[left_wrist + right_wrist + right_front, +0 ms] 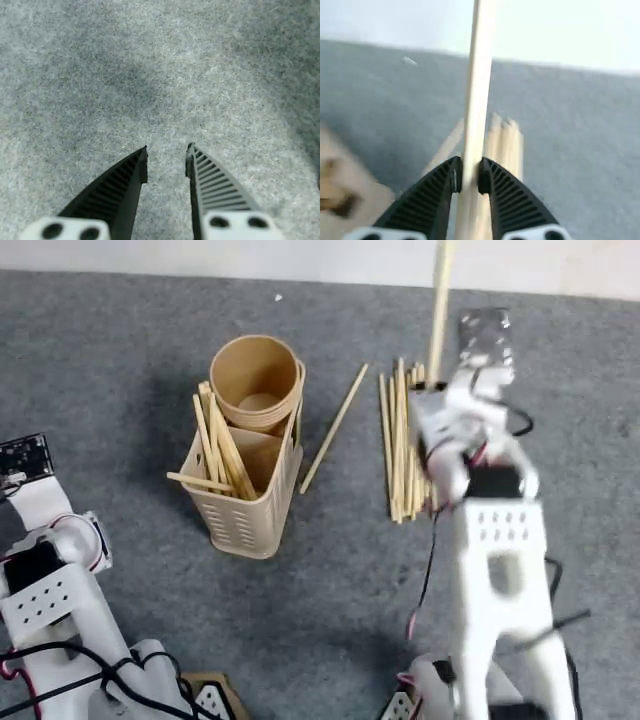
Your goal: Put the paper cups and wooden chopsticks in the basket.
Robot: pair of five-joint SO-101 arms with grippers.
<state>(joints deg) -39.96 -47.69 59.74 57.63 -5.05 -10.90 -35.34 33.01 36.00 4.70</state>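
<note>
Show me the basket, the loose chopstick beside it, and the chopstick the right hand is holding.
basket [245,525], high view, slotted front wall.
loose chopstick [334,428], high view, its middle.
held chopstick [479,75], right wrist view, upper shaft.

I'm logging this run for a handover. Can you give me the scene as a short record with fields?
basket: standing on the carpet, holding stacked paper cups and several chopsticks
loose chopstick: flat on the carpet, between basket and pile
chopstick pile: on the carpet, by the right arm
right tool: shut on one upright chopstick
left tool: open, above bare carpet
</note>
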